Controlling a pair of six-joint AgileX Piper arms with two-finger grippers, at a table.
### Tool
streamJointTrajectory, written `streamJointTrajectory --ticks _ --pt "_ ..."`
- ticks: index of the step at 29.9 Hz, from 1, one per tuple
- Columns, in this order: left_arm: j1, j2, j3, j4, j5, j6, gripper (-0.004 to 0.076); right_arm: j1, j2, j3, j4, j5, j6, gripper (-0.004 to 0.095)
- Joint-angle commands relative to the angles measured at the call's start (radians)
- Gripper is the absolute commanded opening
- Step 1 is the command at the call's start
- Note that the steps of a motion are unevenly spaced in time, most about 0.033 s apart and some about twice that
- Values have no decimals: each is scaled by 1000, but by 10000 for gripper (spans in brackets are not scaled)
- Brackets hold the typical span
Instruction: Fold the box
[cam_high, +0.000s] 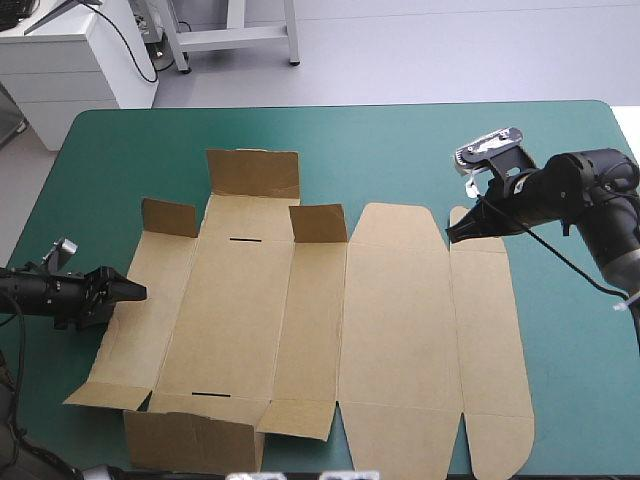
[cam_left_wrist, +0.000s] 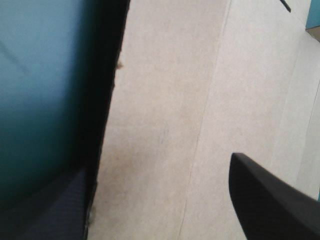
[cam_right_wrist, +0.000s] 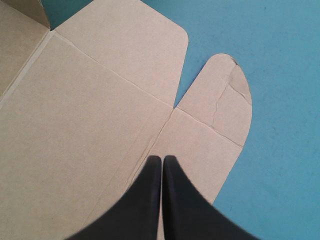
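right hand (cam_right_wrist: 162, 159) closed above box (cam_high: 300, 330), its long axis running left-right.

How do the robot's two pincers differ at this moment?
The left pincer is open, fingers apart; the right pincer is shut to a point. The left pincer is at the box's left edge; the right pincer is over its right strip, by a rounded flap. Both are black, and neither grips anything.
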Motion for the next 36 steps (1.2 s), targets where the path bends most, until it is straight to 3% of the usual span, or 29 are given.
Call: streamJointTrajectory --ticks 1,19,30,33,36 --pt "-26 46 39 51 43 35 565 -5 -35 -25 15 -51 2 -6" --pt "-206 46 37 73 43 54 565 -5 -35 -25 66 -62 2 -6" --pt "-208 46 31 153 43 37 564 -5 -35 -25 60 -58 2 -6" --pt "-206 46 14 163 43 22 520 -5 -35 -25 60 -58 -2 -6" --pt "-205 46 -6 164 43 4 416 -5 -35 -25 60 -56 -2 -6"
